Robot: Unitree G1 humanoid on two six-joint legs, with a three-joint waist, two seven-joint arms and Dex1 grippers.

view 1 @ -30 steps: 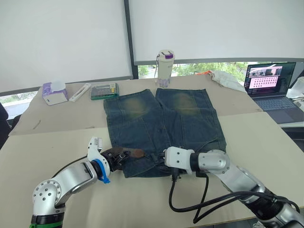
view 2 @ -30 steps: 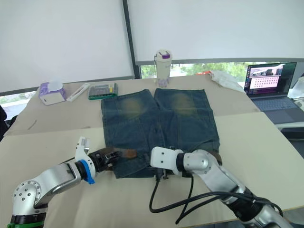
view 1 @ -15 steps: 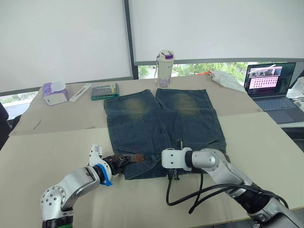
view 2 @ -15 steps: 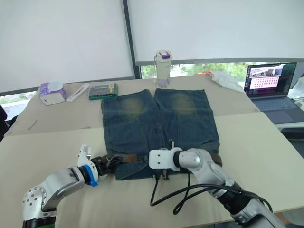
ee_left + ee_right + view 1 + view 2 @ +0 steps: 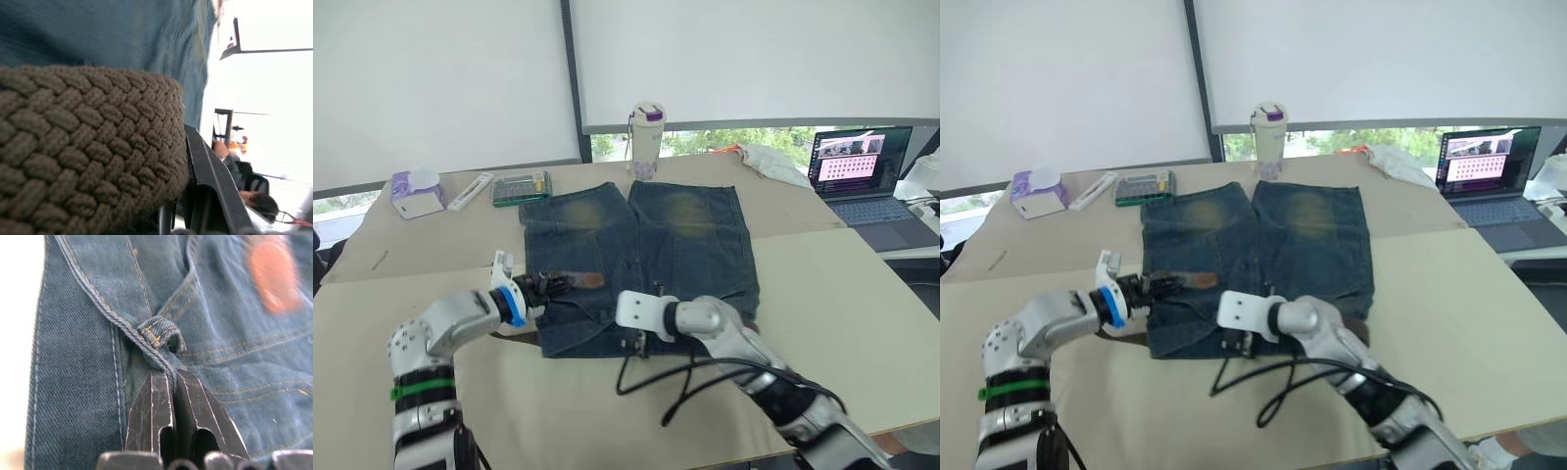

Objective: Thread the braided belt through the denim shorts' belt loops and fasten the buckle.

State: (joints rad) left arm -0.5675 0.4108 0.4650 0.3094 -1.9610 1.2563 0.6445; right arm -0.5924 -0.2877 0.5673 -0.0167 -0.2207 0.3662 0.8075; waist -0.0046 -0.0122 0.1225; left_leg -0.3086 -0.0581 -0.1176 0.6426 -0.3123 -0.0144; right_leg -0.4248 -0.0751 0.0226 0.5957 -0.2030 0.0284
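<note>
The denim shorts [image 5: 641,255] lie flat on the table with the waistband toward me. My left gripper [image 5: 544,287] is shut on the braided belt [image 5: 88,147], whose reddish tip [image 5: 583,280] hangs over the left side of the shorts. A brown stretch of belt [image 5: 1132,336] lies beside the waistband's left corner. At the near edge my right gripper [image 5: 173,378] is shut on the waistband hem, right under a belt loop [image 5: 159,333] that stands open. The gripper [image 5: 639,342] also shows from the head. The buckle is out of view.
Black cables [image 5: 690,382] trail from my right arm over the near table. At the back stand a bottle [image 5: 645,137], a tissue box [image 5: 413,192], a green case [image 5: 521,187] and a white cloth [image 5: 771,163]. A laptop [image 5: 862,171] sits at the far right.
The head camera has shifted. My left gripper has carried the belt tip farther in over the shorts, away from the waistband. My right gripper stays at the waistband edge.
</note>
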